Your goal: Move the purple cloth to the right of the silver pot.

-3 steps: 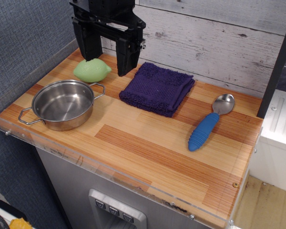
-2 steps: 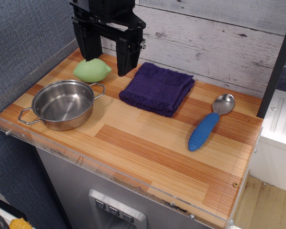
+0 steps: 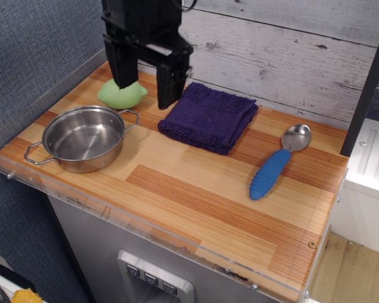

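Plainly, the purple cloth [image 3: 208, 117] lies flat near the counter's [image 3: 196, 202] back edge, right of the silver pot [image 3: 83, 137]. The gripper [image 3: 146, 85] hangs beside it, jaws wide; centre them over the cloth before descending.

The purple cloth [image 3: 208, 117], a folded, roughly square dark terry towel with fuzzy edges, is lying flat near the middle of the bench's back edge. The silver pot [image 3: 83, 138], shallow, shiny and empty, is standing upright by the front-left corner, its two wire loop handles showing.
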You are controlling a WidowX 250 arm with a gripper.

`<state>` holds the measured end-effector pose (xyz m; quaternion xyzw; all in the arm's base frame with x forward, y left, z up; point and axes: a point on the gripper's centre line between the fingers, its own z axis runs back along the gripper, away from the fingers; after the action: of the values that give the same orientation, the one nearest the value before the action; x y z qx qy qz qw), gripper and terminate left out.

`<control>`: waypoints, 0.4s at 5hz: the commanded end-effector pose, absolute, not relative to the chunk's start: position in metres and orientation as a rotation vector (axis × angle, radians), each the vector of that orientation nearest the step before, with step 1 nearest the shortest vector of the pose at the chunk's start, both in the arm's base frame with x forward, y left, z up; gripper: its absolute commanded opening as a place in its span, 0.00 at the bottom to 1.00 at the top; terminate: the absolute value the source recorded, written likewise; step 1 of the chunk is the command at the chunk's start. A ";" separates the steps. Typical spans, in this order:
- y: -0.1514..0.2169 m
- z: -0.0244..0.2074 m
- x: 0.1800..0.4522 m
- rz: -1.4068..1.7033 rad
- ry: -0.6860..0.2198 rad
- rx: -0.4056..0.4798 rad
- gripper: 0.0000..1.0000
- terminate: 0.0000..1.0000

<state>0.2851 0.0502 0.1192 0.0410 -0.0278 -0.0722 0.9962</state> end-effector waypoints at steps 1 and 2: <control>0.066 0.096 0.338 0.004 -0.187 0.188 1.00 0.00; 0.063 0.072 0.351 0.107 -0.216 0.176 1.00 0.00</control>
<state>0.3438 0.0610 0.0530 0.0848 -0.0790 0.0533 0.9918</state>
